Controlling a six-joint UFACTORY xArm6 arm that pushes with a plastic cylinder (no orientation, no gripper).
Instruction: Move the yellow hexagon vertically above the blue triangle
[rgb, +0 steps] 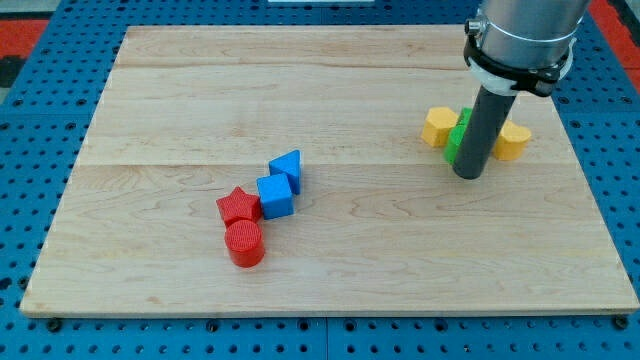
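Observation:
The yellow hexagon (437, 126) lies at the board's right, touching a green block (458, 137) that is mostly hidden behind my rod. The blue triangle (287, 167) lies near the board's middle, far to the left of the hexagon. My tip (468, 175) is moving low over the board just below and right of the hexagon, in front of the green block. A second yellow block (513, 141), its shape unclear, sits right of the rod.
A blue cube (275, 196) touches the blue triangle's lower left. A red star (238, 206) and a red cylinder (244, 244) sit below-left of the cube. The wooden board (330, 270) lies on a blue pegboard.

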